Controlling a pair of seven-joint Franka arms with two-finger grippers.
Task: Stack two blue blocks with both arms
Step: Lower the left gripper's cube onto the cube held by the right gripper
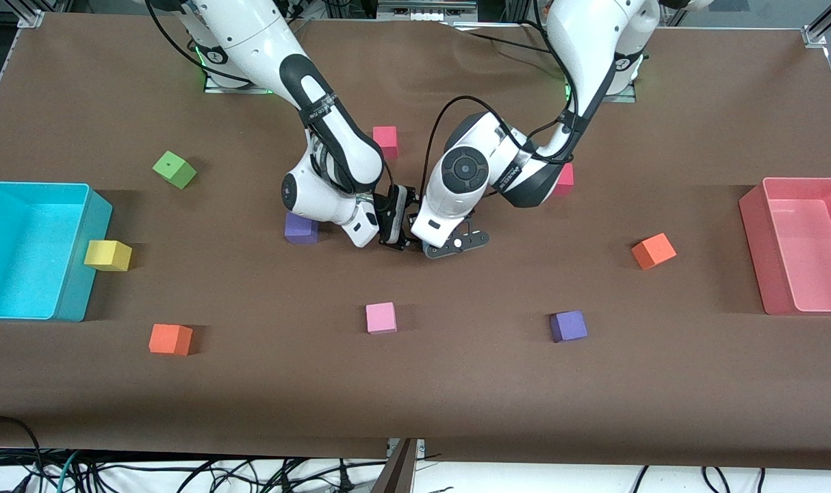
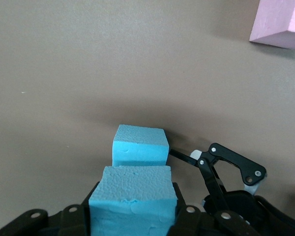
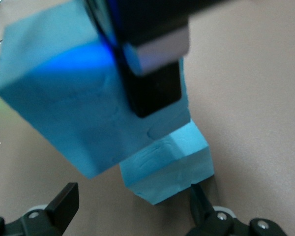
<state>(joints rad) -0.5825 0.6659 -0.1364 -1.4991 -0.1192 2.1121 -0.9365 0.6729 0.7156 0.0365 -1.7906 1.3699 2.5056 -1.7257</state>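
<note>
The 2 blue blocks meet near the middle of the table: the upper blue block [image 2: 132, 199] is clamped in the left end effector [image 2: 132, 216], and it sits over the lower blue block [image 2: 140, 146], which rests on the brown table [image 1: 456, 383]; whether the 2 touch I cannot tell. In the right wrist view the held cube [image 3: 88, 103] fills the frame, with a black finger [image 3: 150, 83] of the left end effector pressed on its side and the lower cube [image 3: 169, 167] just under it. The right end effector [image 3: 132, 211] has its fingers spread wide on either side of the lower cube, gripping nothing. In the front view both arms bend down steeply from their bases and converge, the left end effector [image 1: 450, 243] and right end effector [image 1: 395, 226] nearly side by side, hiding the blocks. A purple cube [image 1: 301, 228] lies just beside the right arm's wrist, toward that arm's end. A pink cube [image 1: 380, 318] lies nearer the camera, with bare table between it and the stack. The turquoise bin [image 1: 66, 301] and the pink bin [image 1: 754, 239] sit well apart at the table's ends.
</note>
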